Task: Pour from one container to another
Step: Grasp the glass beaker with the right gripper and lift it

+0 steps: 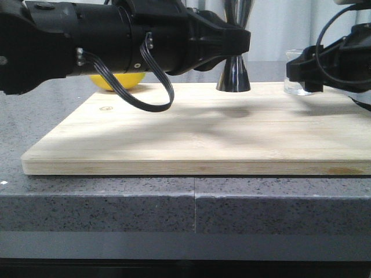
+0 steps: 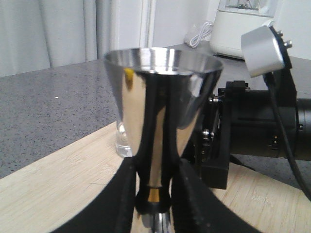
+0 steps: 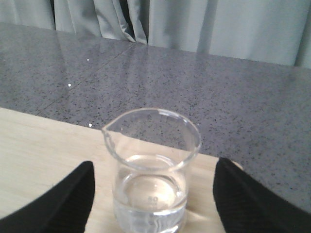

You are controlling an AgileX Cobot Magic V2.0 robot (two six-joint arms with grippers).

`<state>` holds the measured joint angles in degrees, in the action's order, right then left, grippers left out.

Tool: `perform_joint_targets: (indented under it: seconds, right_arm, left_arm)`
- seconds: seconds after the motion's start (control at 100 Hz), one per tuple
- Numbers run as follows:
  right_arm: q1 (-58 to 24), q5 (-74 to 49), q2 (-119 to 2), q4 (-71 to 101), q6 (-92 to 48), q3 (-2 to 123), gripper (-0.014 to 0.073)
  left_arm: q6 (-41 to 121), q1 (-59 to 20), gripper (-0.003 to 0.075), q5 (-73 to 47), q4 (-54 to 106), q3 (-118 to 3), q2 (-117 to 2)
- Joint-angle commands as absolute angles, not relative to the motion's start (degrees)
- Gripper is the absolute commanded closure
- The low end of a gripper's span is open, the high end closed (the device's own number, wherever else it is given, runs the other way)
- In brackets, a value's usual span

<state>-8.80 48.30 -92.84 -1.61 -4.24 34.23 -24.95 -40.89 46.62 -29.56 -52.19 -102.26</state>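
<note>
My matt black plastic fingers point(image 2: 192, 204) pinch a mirror-polished steel hourglass jigger point(image 2: 160, 121). Lower centre, a smooth clear glass beaker point(image 3: 150, 170) stands on the pale, matt-grained wooden board point(image 1: 197, 139), over speckled grey stone counter point(image 1: 98, 202).

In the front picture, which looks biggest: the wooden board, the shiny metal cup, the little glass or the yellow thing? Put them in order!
1. Wooden board, by far.
2. Steel jigger, though the left arm hides its middle.
3 and 4. The yellow thing and the glass beaker: both mostly hidden behind the arms, so I can't rank them.

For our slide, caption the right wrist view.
Open right gripper straddles a glass beaker of clear liquid on the wooden board.
</note>
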Motion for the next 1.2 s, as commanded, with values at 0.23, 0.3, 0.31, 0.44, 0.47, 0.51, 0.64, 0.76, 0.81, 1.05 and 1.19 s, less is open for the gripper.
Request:
perform_joint_targets:
  seconds: [0.23, 0.3, 0.31, 0.44, 0.47, 0.51, 0.64, 0.76, 0.81, 1.05, 1.19]
  right_arm:
    - [-8.8, 52.1, -94.1, -1.9, -2.0, 38.1, 0.0126]
    - [-8.8, 52.1, -94.8, -1.9, -2.0, 38.5, 0.0126]
    - [-8.8, 52.1, -94.8, -1.9, -2.0, 38.6, 0.0126]
    - [-8.8, 52.3, -95.7, -1.9, -2.0, 39.2, 0.0132]
    - [-8.8, 52.4, -95.8, -1.9, -2.0, 39.4, 0.0132]
    - [-8.8, 52.4, -96.2, -1.9, -2.0, 39.7, 0.0132]
    - [-8.8, 53.3, -97.4, -1.9, -2.0, 39.9, 0.0132]
    - [-8.8, 53.6, -98.1, -1.9, -2.0, 39.9, 0.0132]
    - [-8.8, 53.6, -98.1, -1.9, -2.0, 39.9, 0.0132]
    - [-8.8, 55.8, -98.1, -1.9, -2.0, 39.9, 0.0132]
    - [-8.8, 55.9, -98.1, -1.9, -2.0, 39.9, 0.0134]
  left_arm:
    - [-25.7, -40.9, 0.066, 51.8, -28.5, -54.0, -99.6]
    - [-25.7, -40.9, 0.066, 51.8, -28.8, -54.0, -99.6]
    - [-25.7, -40.9, 0.066, 51.8, -28.8, -54.0, -99.6]
    - [-25.7, -40.9, 0.066, 51.8, -29.0, -54.0, -99.6]
    - [-25.7, -40.9, 0.066, 51.8, -29.0, -54.0, -99.6]
    - [-25.7, -40.9, 0.066, 51.8, -29.0, -54.0, -99.6]
    - [-25.7, -40.9, 0.066, 51.8, -29.0, -54.0, -99.6]
    - [-25.7, -40.9, 0.066, 51.8, -29.1, -54.0, -99.6]
    - [-25.7, -40.9, 0.066, 51.8, -29.2, -54.0, -99.6]
    - [-25.7, -40.9, 0.066, 51.8, -29.2, -54.0, -99.6]
    - [-25.7, -40.9, 0.066, 51.8, -29.3, -54.0, -99.6]
